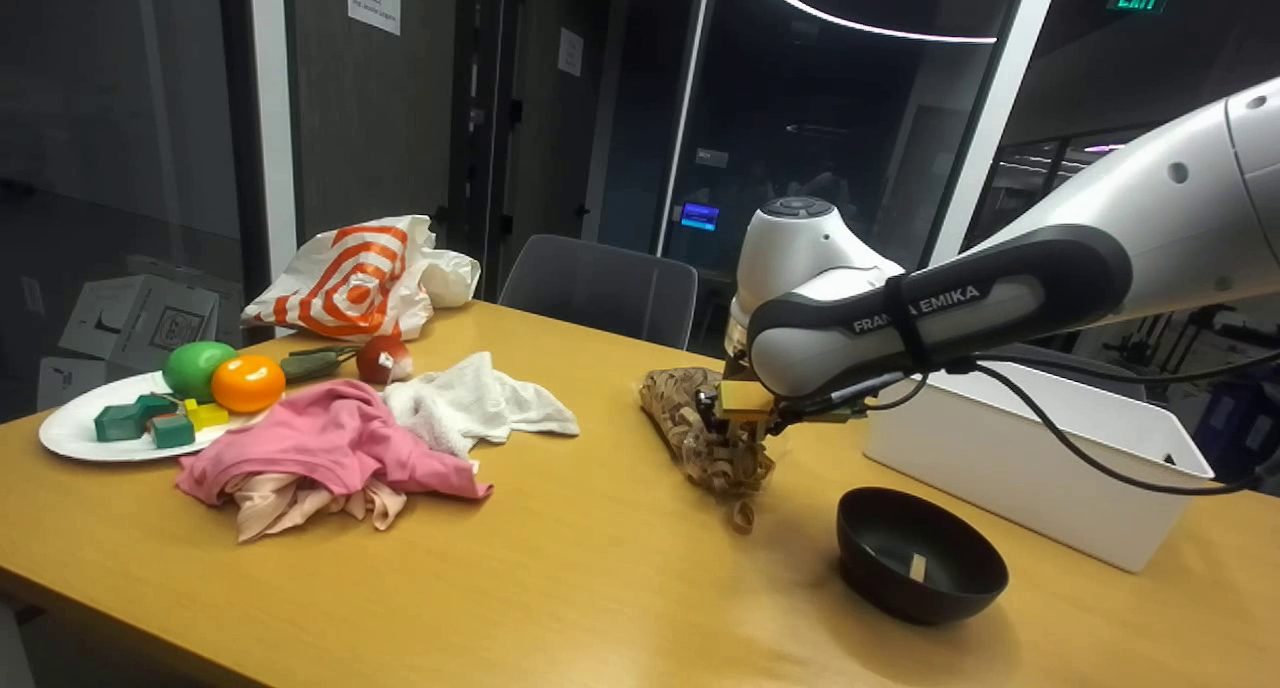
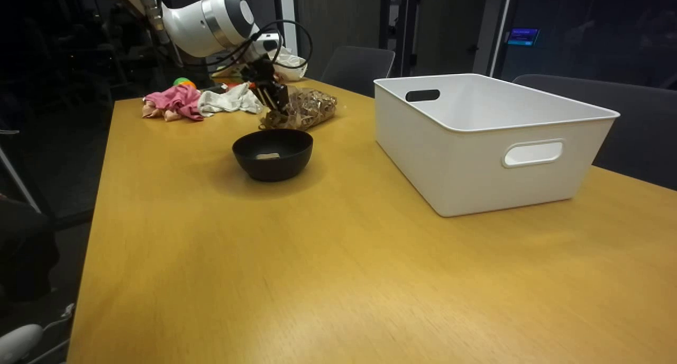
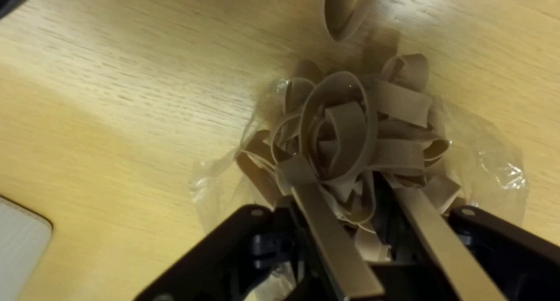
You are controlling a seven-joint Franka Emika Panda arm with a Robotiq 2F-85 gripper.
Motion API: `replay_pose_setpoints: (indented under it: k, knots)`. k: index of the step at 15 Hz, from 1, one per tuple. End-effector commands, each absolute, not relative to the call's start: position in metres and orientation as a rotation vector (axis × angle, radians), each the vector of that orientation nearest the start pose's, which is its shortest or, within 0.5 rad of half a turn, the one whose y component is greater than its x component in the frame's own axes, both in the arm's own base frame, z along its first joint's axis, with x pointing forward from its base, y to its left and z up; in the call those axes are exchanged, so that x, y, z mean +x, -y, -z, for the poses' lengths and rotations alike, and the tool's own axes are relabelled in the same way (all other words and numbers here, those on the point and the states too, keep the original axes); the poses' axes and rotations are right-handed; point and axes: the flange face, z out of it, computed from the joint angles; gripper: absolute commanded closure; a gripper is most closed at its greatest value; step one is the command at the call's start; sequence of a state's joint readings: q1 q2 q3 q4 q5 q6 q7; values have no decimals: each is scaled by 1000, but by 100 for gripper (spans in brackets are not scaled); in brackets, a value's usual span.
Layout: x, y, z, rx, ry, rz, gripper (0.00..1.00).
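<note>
A clear plastic bag of tan rubber bands (image 1: pixel 690 403) lies on the table below my gripper (image 1: pixel 742 453). The bag (image 2: pixel 314 109) and gripper (image 2: pixel 278 107) also show in an exterior view. In the wrist view, my gripper (image 3: pixel 350 189) points into the heap of rubber bands (image 3: pixel 400 156) at the bag's mouth. Its fingers stand apart, with loops between and around them. The fingertips are partly hidden, and I see no band pinched. A loose band (image 1: pixel 742 516) lies by the mouth. A black bowl (image 1: pixel 960 543) with a small pale piece (image 1: pixel 917 568) inside stands nearby.
A white bin (image 2: pixel 492 168) stands beyond the bowl. A white plate (image 1: pixel 65 443) holds a green fruit (image 1: pixel 198 368), an orange fruit (image 1: pixel 248 384) and small blocks. A pink cloth (image 1: pixel 340 438), a white cloth (image 1: pixel 480 408) and a plastic bag (image 1: pixel 360 278) lie near it.
</note>
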State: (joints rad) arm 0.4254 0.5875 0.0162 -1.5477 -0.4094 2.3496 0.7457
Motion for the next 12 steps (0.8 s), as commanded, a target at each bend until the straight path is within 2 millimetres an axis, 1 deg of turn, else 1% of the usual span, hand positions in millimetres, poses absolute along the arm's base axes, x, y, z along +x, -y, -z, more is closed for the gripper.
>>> replay_pose_setpoints:
  k: [1,5,6,9,11,12]
  knots:
    - [660,-304,-341,-3229,-91,632,33]
    - [657,-300,-347,-3219,-86,586,4]
    - [656,-299,-347,-3216,-87,576,0]
    - [654,-294,-349,-3213,-105,506,0]
    - [651,-289,-350,-3214,-119,413,0]
    - [647,-285,-351,-3219,-124,340,0]
